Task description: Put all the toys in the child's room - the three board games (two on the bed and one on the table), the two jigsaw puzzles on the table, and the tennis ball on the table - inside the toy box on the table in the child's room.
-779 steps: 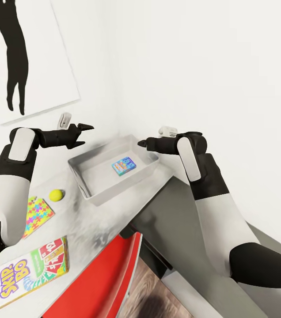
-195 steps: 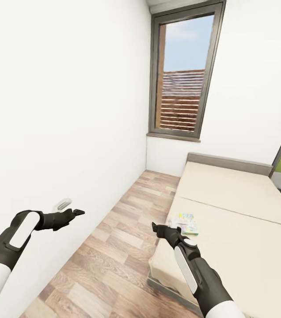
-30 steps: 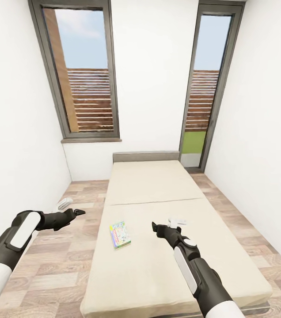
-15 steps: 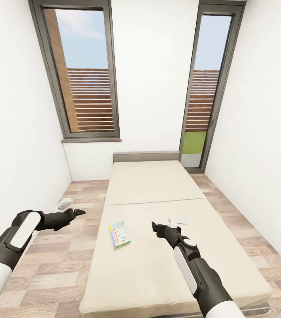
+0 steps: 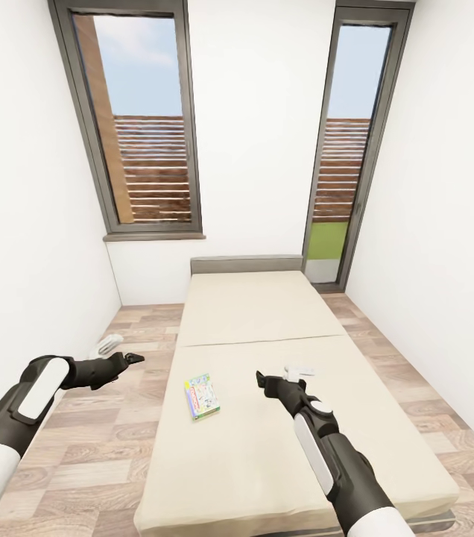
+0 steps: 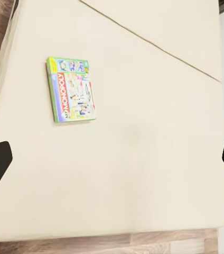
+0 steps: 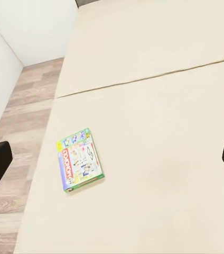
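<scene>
On the bed (image 5: 267, 447), a green-bordered Monopoly board game (image 5: 202, 397) lies flat near the mattress's left edge. Both arms hover empty with jaws spread wide: the left gripper (image 5: 134, 359) over the wood floor (image 5: 88, 462), the right gripper (image 5: 261, 382) above the mattress, beside the box without touching it.

You can read one word: "MONOPOLY", in white letters on a red band along the long edge of the green-bordered board game (image 6: 73, 90) lying flat on the bed (image 6: 143, 159). Its smaller print stays illegible.
</scene>
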### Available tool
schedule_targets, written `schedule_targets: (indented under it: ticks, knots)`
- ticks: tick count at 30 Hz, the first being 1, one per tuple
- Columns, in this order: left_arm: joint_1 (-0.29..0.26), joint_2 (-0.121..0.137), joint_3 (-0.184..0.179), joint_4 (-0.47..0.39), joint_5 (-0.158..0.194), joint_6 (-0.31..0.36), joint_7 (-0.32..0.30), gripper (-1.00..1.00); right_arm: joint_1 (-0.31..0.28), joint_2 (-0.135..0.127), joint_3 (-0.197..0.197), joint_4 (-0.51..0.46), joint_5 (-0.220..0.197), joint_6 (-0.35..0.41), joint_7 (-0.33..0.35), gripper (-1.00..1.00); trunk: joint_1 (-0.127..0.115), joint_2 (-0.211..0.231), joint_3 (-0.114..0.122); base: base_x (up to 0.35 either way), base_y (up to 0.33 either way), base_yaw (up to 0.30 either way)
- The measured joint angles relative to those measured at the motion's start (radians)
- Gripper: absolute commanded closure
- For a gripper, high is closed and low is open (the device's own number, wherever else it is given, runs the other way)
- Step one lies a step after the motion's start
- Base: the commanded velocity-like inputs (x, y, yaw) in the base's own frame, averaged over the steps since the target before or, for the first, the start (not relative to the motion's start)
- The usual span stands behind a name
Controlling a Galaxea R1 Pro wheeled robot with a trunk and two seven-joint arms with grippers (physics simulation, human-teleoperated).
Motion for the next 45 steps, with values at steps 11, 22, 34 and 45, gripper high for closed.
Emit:
schedule_targets:
  ticks: [11, 22, 34, 45]
  knots:
    - [-0.014, -0.062, -0.093, 0.019, -0.099, -0.058, 0.036, -1.00, 0.000, -0.001, 0.039, -0.168, 0.010, 0.138, -0.082, -1.00, 0.000, 0.000, 0.000, 0.000, 0.000, 0.000]
    - [-0.084, -0.144, -0.112, 0.144, -0.283, -0.109, 0.085, -1.00, 0.004, -0.004, 0.139, -0.290, 0.000, 0.211, -0.244, -1.00, 0.000, 0.000, 0.000, 0.000, 0.000, 0.000]
    - [-0.151, -0.190, -0.116, 0.256, -0.309, -0.207, 0.091, -1.00, 0.049, -0.008, 0.148, -0.347, 0.009, 0.203, -0.261, -1.00, 0.000, 0.000, 0.000, 0.000, 0.000, 0.000]
    - [-0.156, -0.206, -0.115, 0.257, -0.381, -0.212, 0.090, -1.00, 0.057, -0.006, 0.149, -0.350, 0.010, 0.198, -0.261, -1.00, 0.000, 0.000, 0.000, 0.000, 0.000, 0.000]
